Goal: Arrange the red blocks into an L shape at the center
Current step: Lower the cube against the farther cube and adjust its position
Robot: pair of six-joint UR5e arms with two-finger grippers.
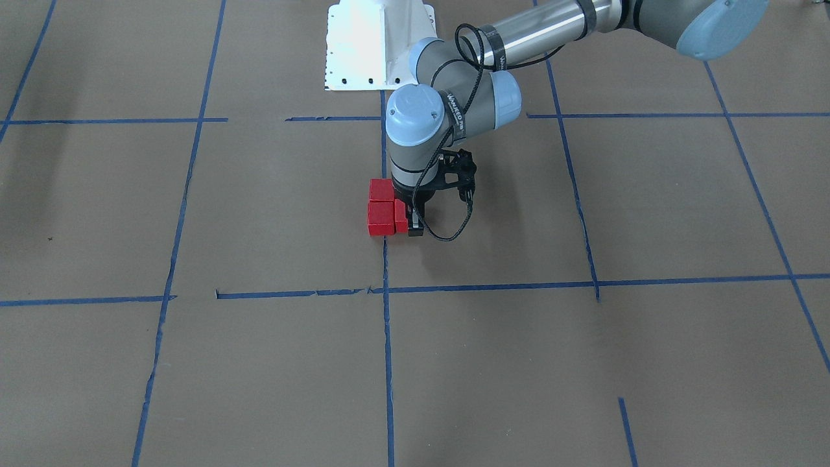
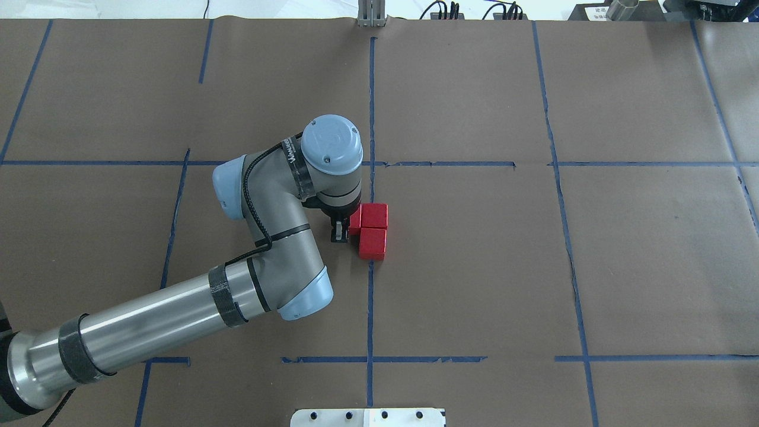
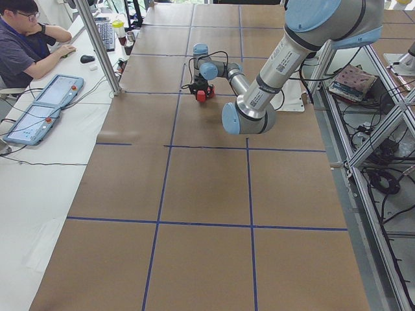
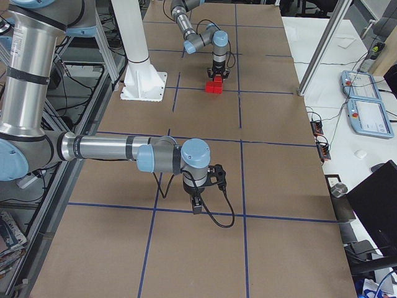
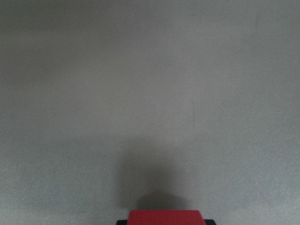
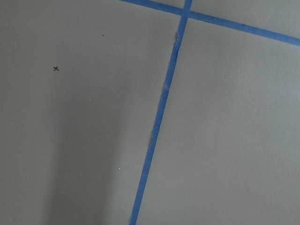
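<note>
Overhead exterior, left hand [image 2: 347, 229] clamped on a small bright-red cube [image 2: 354, 220], two matching red cubes [image 2: 372, 244] touching it just beyond the hand, right hand [image 4: 196, 205] grip cannot be told.

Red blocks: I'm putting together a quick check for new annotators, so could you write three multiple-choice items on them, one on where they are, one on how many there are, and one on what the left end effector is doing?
1. Where are the red blocks?
A. On a white base plate
B. At the vertical blue tape line, mid-table
C. At a far table corner

2. How many red blocks show?
A. Two
B. Five
C. Three

3. What is in the left end effector?
A. A red block
B. Nothing
C. A blue block

Answers:
1. B, the overhead view shows them covering that line.
2. C, two sit in a column and one is at their side.
3. A, the left wrist view shows red between the fingertips.
</note>
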